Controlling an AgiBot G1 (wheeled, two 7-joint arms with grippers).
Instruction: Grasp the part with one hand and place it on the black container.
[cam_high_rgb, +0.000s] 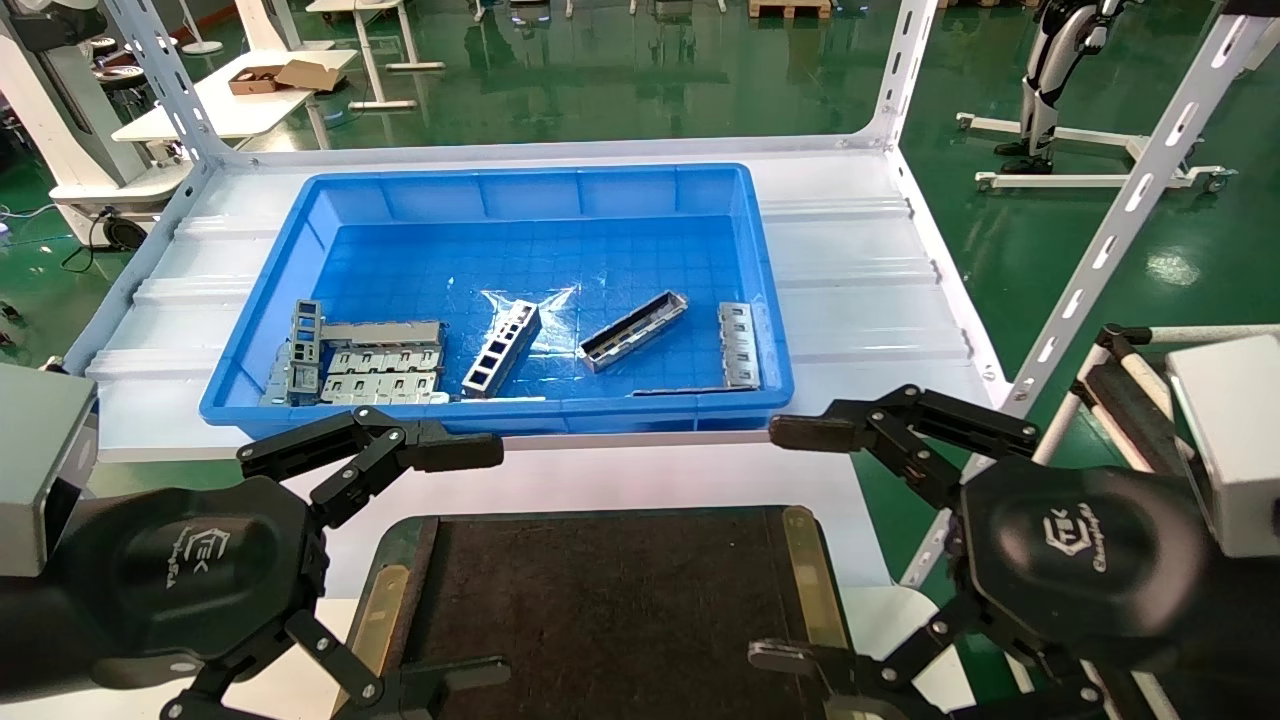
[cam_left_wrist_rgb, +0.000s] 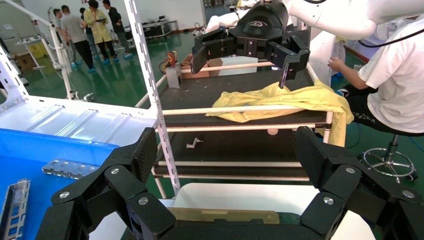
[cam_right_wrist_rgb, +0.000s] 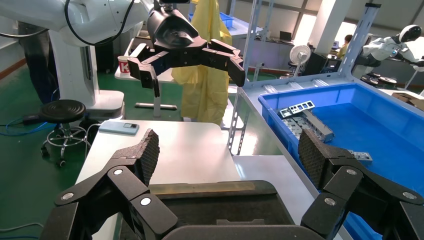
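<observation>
The part (cam_high_rgb: 633, 330), a slim grey metal channel, lies at a slant on the floor of the blue bin (cam_high_rgb: 300, 230), right of centre. The black container (cam_high_rgb: 600, 600) sits in front of the bin, a brass strip (cam_high_rgb: 810, 575) along each side; its dark surface is bare. My left gripper (cam_high_rgb: 490, 560) hovers open over the container's left edge with nothing between its fingers. My right gripper (cam_high_rgb: 780, 543) hovers open over the right edge, also holding nothing. The wrist views show the left gripper (cam_left_wrist_rgb: 227, 150) and the right gripper (cam_right_wrist_rgb: 230, 155) wide open above the container (cam_right_wrist_rgb: 220, 210).
Also in the bin: a grey bar with square holes (cam_high_rgb: 502, 348), a flat perforated strip (cam_high_rgb: 739, 344) by the right wall, and a pile of metal pieces (cam_high_rgb: 360, 362) at the front left. White slotted frame posts (cam_high_rgb: 1110, 240) rise beside the bin. A phone (cam_right_wrist_rgb: 118, 128) lies on the white table.
</observation>
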